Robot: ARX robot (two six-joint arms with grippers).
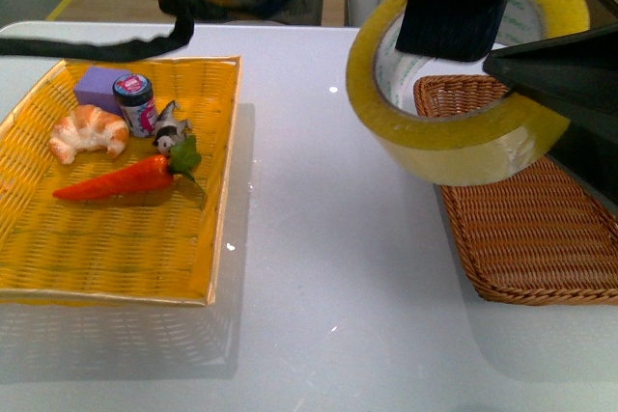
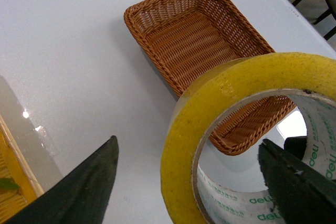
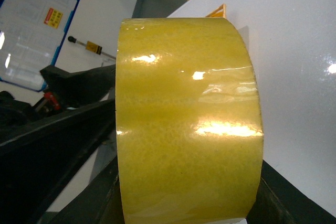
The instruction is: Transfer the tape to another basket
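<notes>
- Tape (image 1: pixel 454 142) aloft, at basket (image 1: pixel 541 238) rim in your front view.
- R gripper (image 3: pixel 189 198): clamped on tape, fingers either side of roll.
- L gripper (image 2: pixel 186 145): fingers spread wide, one inside core (image 2: pixel 315 124), other well clear.

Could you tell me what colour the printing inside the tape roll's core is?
Green, on the white core of the yellow tape roll; left wrist view.

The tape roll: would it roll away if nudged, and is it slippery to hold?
The tape is round, so on edge it would probably roll; flat, it should sit steady. Its glossy surface may be slippery. The thick wound ring looks stiff, unlikely to crush.
</notes>
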